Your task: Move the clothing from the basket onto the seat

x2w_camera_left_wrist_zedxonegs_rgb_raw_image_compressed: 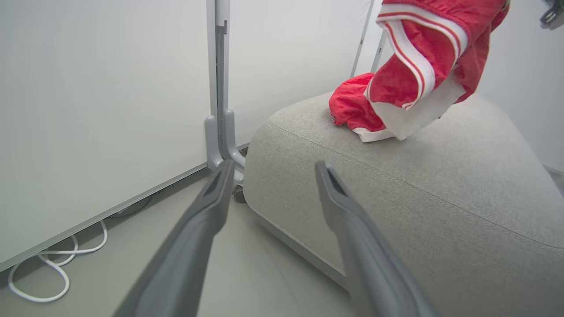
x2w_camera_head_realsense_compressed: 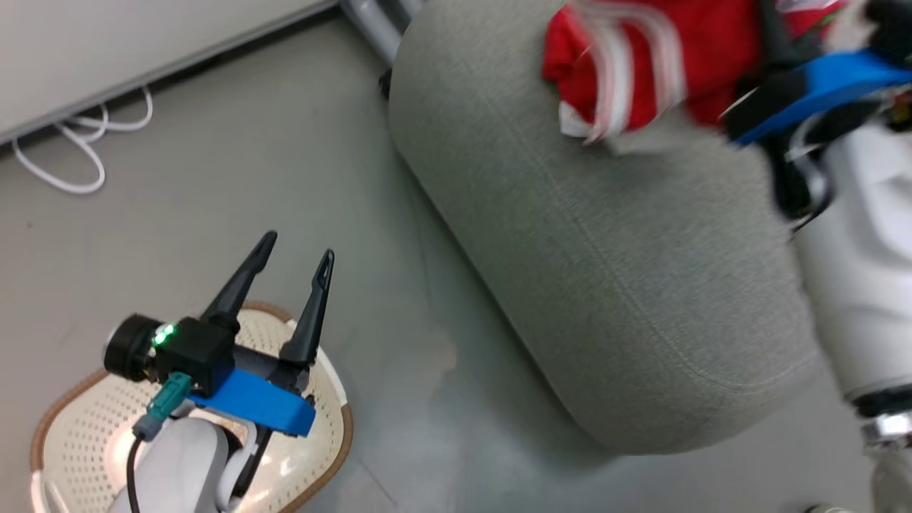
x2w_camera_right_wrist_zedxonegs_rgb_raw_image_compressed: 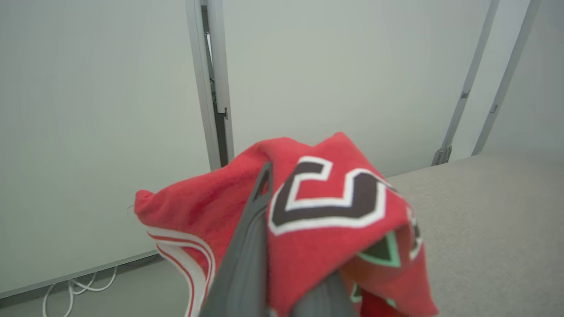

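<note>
Basket (x2w_camera_head_realsense_compressed: pixel 333 456) at the robot's feet, lower left of the head view: cream perforated wall, brown rim, on the grey floor (x2w_camera_head_realsense_compressed: pixel 214 178). Left gripper (x2w_camera_head_realsense_compressed: pixel 299 246) hangs above the basket's far rim. Its two dark fingers (x2w_camera_left_wrist_zedxonegs_rgb_raw_image_compressed: pixel 348 211) are spread wide, with floor and seat edge showing between them in the left wrist view.

Seat (x2w_camera_head_realsense_compressed: pixel 605 271) is just beyond the basket, apart from it with a strip of floor between. It is large, grey and woven, with a stitched seam running along its rounded edge.

Right gripper (x2w_camera_right_wrist_zedxonegs_rgb_raw_image_compressed: pixel 271 180) is over the seat's far part, blurred in the head view. In the right wrist view its fingers (x2w_camera_right_wrist_zedxonegs_rgb_raw_image_compressed: pixel 246 255) are pressed together on the striped garment (x2w_camera_right_wrist_zedxonegs_rgb_raw_image_compressed: pixel 330 246), pinching a fold. One finger lies bare along the cloth; the other is mostly buried under it. The black-and-white emblem faces that camera. In the left wrist view this garment hangs bunched from above, its white-striped band and white lower edge dropping to the seat top. Cannot tell whether the edge touches the upholstery.

The same garment's lower part, with a white hem band, is crumpled low over the seat top, partly behind the striped band.

Farthest back are a pale wall panel (x2w_camera_left_wrist_zedxonegs_rgb_raw_image_compressed: pixel 101 110), a grey upright post (x2w_camera_left_wrist_zedxonegs_rgb_raw_image_compressed: pixel 218 88) and a looped white cable (x2w_camera_left_wrist_zedxonegs_rgb_raw_image_compressed: pixel 44 264) on the floor at the panel's foot.
</note>
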Controlling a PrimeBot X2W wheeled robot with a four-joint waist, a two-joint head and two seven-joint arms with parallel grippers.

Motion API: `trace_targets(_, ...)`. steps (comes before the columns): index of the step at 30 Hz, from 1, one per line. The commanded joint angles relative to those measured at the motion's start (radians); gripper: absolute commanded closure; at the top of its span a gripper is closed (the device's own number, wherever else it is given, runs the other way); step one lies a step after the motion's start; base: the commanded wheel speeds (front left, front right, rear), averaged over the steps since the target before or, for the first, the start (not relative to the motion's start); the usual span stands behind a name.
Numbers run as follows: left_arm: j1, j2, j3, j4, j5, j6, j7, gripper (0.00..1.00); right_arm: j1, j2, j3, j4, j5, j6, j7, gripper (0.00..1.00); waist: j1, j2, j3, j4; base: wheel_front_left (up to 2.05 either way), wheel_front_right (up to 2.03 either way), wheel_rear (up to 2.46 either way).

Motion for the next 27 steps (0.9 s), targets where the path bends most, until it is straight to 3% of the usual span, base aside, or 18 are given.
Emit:
trace_targets(1,-0.03,0.01,-0.003,-0.01,0.005,-0.002,-0.003,0.0,-0.034,-0.016,-0.019,-0.009,-0.012,0.0,-0.002,1.0,-0.0001,0.0,0.084,0.063,0.0,0.0,0.0)
trace_targets(8,-0.12,0.038,-0.031,-0.055,0.008,-0.002,-0.003,0.0,-0.158,-0.149,-0.218,-0.083,-0.071,0.0,0.027,1.0,-0.0001,0.0,0.219,0.142,0.0,0.0,0.0)
trace_targets(13,-0.172,0.04,-0.057,-0.089,0.025,-0.002,-0.003,0.0,-0.133,-0.197,-0.34,-0.123,-0.123,0.0,0.044,1.0,-0.0001,0.0,0.295,0.184,0.0,0.0,0.0)
trace_targets(19,-0.203,0.054,-0.075,-0.105,0.035,-0.002,-0.003,0.0,-0.063,-0.179,-0.426,-0.086,-0.179,0.0,0.04,1.0,-0.0001,0.0,0.351,0.203,0.0,0.0,0.0)
trace_targets(27,-0.184,0.064,-0.062,-0.096,0.033,-0.002,-0.003,0.0,-0.017,-0.135,-0.469,-0.021,-0.204,0.0,0.011,1.0,-0.0001,0.0,0.344,0.194,0.0,0.0,0.0)
